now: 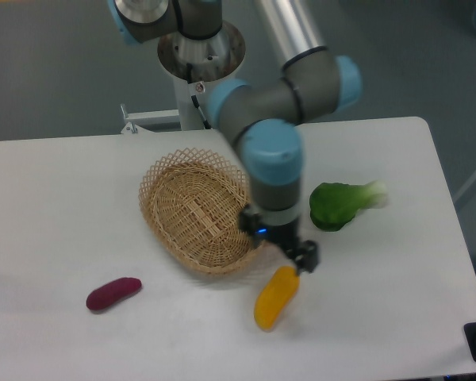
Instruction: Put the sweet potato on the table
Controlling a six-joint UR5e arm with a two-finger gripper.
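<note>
Sweet potato (113, 294) is seen lying flat on the white bench (55, 206), front-left area, w/ nothing touching it. It is placed well apart from the wicker basket (197, 208), which sits tilted near bench centre.

End effector (301, 262) is positioned on the other side of the basket, above the upper end of the yellow-orange veg (274, 298); contact can't be judged. Nothing is seen held betw. the fingers, but whether they are spread or pressed together can't be told, since they are small and dark here.

Arm's grey link and blue-capped joints (274, 151) are seen crossing over the basket's right rim, so that edge is partly hidden. A green leafy veg (341, 202) is laid to the right of the arm, apart from the yellow-orange piece. Robot base column is mounted behind the bench's far edge.
</note>
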